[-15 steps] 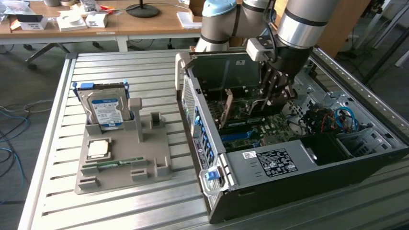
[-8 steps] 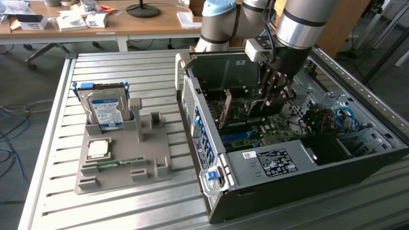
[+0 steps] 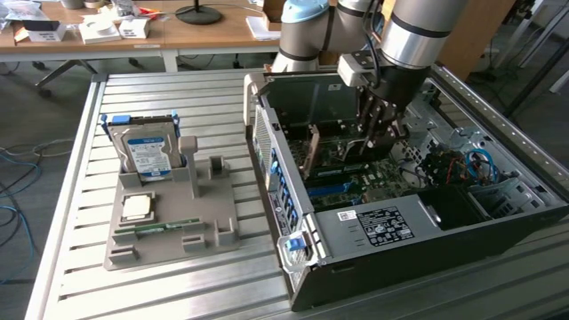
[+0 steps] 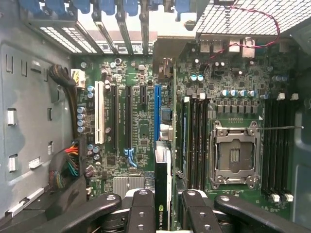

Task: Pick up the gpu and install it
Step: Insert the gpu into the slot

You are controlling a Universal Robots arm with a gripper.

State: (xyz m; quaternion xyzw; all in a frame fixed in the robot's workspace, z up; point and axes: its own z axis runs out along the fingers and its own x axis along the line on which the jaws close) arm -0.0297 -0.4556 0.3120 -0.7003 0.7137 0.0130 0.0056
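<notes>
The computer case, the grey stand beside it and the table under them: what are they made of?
Computer case: looks like sheet metal, painted dark matt outside, bare grey inside, with punched vent holes. Grey stand: probably plastic, matt, moulded in one piece with rounded posts. Table: likely aluminium, pale and dull-shiny, in long ribbed slats.

The gpu [image 4: 163, 194] is a thin card seen edge-on, dark along its edge with a small green logo. It stands upright on its long edge, clamped between the gripper [image 4: 167, 209] fingers, inside the open case [image 3: 374, 223] at the exterior view's right, in line with the blue slot [image 4: 157, 109].
</notes>
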